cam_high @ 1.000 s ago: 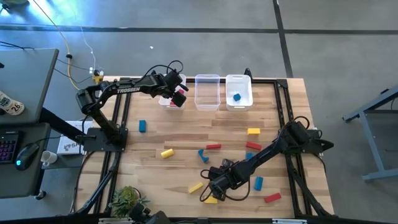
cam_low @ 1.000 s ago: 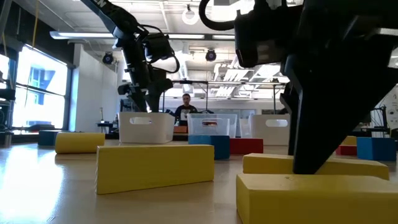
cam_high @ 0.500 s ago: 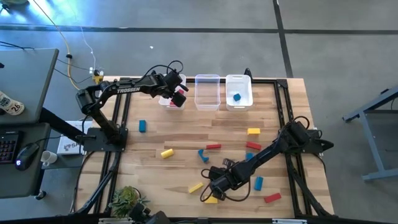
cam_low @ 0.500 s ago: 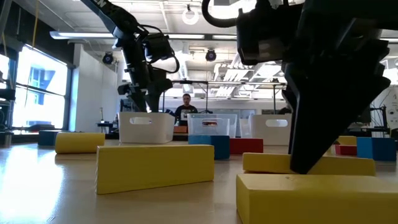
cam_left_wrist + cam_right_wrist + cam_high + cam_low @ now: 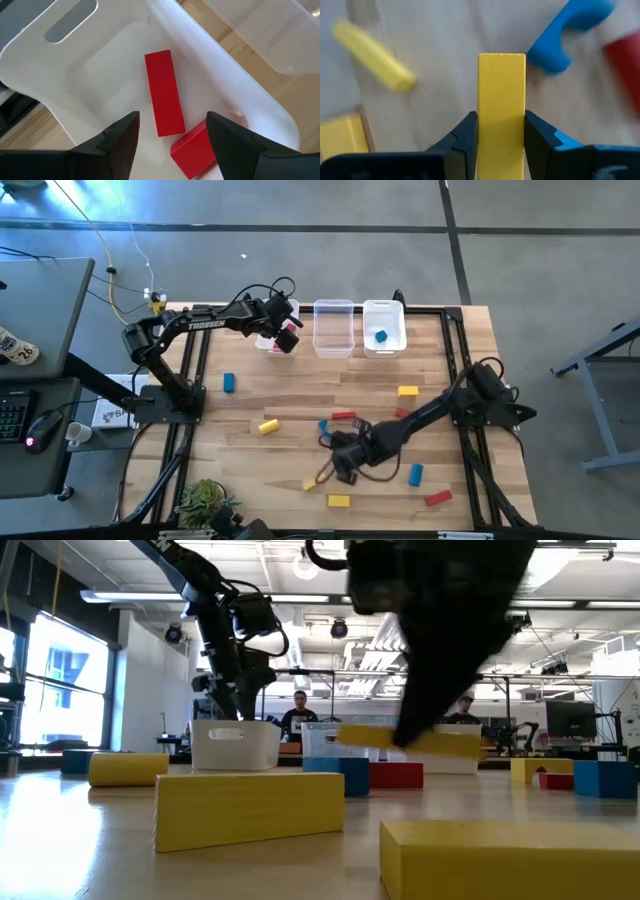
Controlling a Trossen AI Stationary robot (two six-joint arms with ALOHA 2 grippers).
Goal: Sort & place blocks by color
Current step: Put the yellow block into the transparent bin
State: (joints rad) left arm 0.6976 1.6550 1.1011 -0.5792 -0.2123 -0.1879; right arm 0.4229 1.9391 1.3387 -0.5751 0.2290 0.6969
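Right gripper (image 5: 500, 131) clamped on a yellow bar (image 5: 501, 100) held clear of the table (image 5: 300, 395); left gripper (image 5: 172, 131) hangs with fingers apart over the left bin (image 5: 268, 340).

The yellow bar sits lengthwise between the right gripper's two fingers, over the table's middle toward the near edge, with a blue block (image 5: 565, 35) and a yellow cylinder (image 5: 372, 50) on the wood below. The left bin, at the far edge, holds a red bar (image 5: 164, 92) and a red cube (image 5: 194, 150), directly beneath the parted left fingers. The middle bin (image 5: 334, 327) and the right bin (image 5: 384, 327) stand beside it; a blue piece (image 5: 381, 337) lies in the right one. "TROSSEN" is printed in white on the left arm (image 5: 205, 323). Bare wood lies between the bins and the scattered blocks; a yellow block (image 5: 339, 501) and a red one (image 5: 437, 498) lie near the near edge.
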